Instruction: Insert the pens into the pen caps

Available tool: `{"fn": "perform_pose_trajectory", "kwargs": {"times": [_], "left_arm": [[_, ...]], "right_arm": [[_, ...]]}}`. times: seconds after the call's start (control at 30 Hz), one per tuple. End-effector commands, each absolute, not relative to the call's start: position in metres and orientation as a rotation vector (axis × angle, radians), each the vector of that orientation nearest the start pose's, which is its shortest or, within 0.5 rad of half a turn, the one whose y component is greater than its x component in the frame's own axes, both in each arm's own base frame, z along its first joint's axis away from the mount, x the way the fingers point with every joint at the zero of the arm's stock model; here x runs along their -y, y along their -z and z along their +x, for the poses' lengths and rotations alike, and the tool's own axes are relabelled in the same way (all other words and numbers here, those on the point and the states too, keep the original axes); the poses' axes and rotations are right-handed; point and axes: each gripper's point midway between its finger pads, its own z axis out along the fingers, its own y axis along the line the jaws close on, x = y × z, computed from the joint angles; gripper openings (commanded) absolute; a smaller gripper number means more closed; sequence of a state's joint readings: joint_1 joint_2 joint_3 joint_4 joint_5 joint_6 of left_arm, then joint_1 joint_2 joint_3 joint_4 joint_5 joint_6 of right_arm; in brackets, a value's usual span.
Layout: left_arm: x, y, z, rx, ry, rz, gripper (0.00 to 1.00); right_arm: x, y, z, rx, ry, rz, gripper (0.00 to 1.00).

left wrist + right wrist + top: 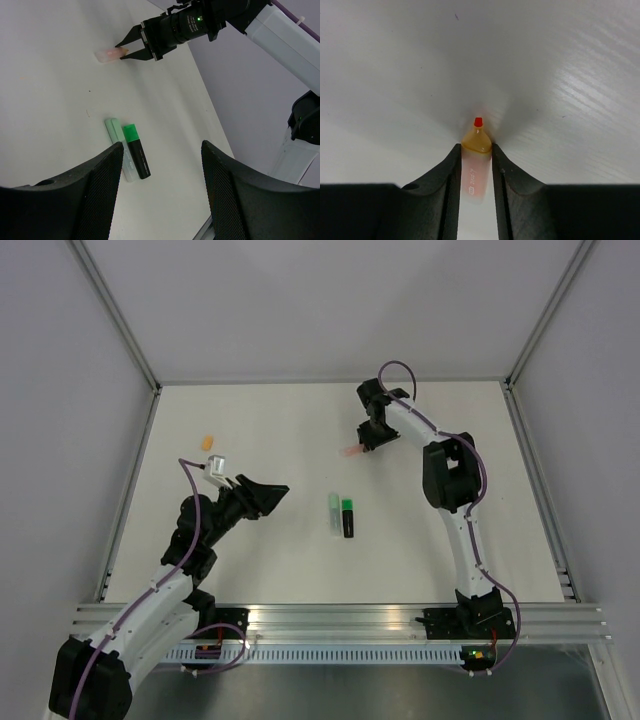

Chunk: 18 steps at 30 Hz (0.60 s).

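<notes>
My right gripper is shut on the salmon orange pen at the far middle of the table. In the right wrist view the pen sits between the fingers, its uncapped red nib pointing away, low over the table. The left wrist view shows it too. The pale mint pen and the black pen with a bright green end lie side by side at the centre, also in the left wrist view. A small orange cap lies far left. My left gripper is open and empty, left of the two pens.
The white table is fenced by aluminium rails at the sides and the near edge. Grey walls stand at the back and both sides.
</notes>
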<state>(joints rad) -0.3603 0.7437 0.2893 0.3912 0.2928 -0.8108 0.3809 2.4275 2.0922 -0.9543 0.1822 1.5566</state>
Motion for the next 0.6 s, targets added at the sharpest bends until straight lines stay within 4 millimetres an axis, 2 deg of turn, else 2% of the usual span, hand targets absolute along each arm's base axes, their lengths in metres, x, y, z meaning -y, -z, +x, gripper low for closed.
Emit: {"fn": "perform_pose_trajectory", "kwargs": {"times": [0.0,0.07,0.13,0.2,0.23,0.27,0.3,0.37,0.4,0.43,0.57], "left_arm": [[0.181,-0.197,0.254,-1.741,1.134,-0.171,0.69],[0.180,-0.197,0.255,-1.741,1.123,-0.175,0.70],[0.180,-0.196,0.256,-1.745,1.117,-0.176,0.70],[0.179,-0.195,0.256,-1.745,1.114,-0.178,0.70],[0.179,-0.195,0.256,-1.746,1.115,-0.177,0.70],[0.180,-0.195,0.257,-1.746,1.116,-0.178,0.70],[0.180,-0.194,0.256,-1.748,1.118,-0.176,0.70],[0.181,-0.195,0.256,-1.748,1.125,-0.174,0.70],[0.181,-0.196,0.256,-1.746,1.128,-0.173,0.70],[0.182,-0.195,0.255,-1.748,1.131,-0.172,0.70],[0.182,-0.198,0.254,-1.740,1.137,-0.170,0.70]], "right_arm": [[-0.183,-0.020,0.486,-2.413,-0.074,1.465,0.32],[-0.176,-0.021,0.488,-2.441,-0.068,1.411,0.28],[-0.168,-0.022,0.488,-2.509,-0.067,1.289,0.22],[-0.165,-0.022,0.490,-2.568,-0.089,1.160,0.20],[-0.156,-0.022,0.487,-2.621,-0.067,1.042,0.19],[-0.148,-0.020,0.482,-2.656,-0.035,1.001,0.18],[-0.135,-0.025,0.482,-2.679,-0.013,0.904,0.18],[-0.122,-0.024,0.473,-2.714,0.032,0.801,0.18],[-0.117,-0.034,0.474,-2.700,0.036,0.749,0.18],[-0.109,-0.035,0.471,-2.725,0.063,0.642,0.21],[-0.093,-0.044,0.462,-2.748,0.143,0.453,0.27]]}}
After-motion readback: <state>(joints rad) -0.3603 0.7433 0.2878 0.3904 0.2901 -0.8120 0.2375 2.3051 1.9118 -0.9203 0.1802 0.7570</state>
